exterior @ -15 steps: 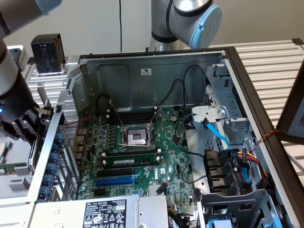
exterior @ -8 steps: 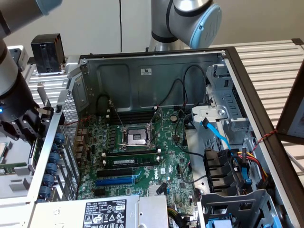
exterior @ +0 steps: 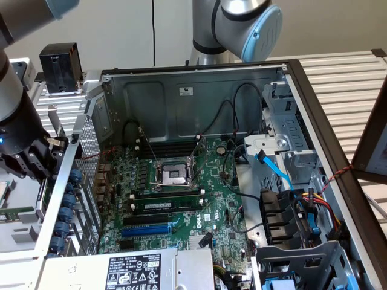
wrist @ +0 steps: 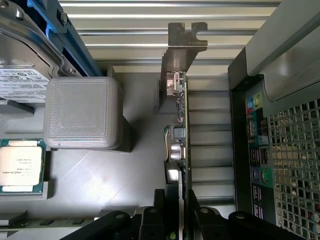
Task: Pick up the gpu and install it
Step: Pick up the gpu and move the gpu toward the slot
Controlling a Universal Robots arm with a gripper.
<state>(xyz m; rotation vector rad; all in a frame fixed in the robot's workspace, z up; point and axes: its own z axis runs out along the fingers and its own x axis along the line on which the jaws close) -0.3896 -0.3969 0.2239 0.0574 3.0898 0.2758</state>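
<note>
Ribbed metal counter point(wrist: 150, 25) runs beneath the gpu point(wrist: 181, 130), which stands on edge just outside the computer case point(wrist: 290, 165), its metal end bracket point(wrist: 186, 45) at the end away from the tool point(wrist: 177, 202). The tool straddles the card's near end; whether it has clamped the card I cannot tell. A grey block point(wrist: 82, 112) and a loose CPU point(wrist: 20, 165) sit beside it. In the exterior view the tool point(exterior: 36, 157) hangs at the case's left, with the motherboard point(exterior: 211, 199) lying inside the case
</note>
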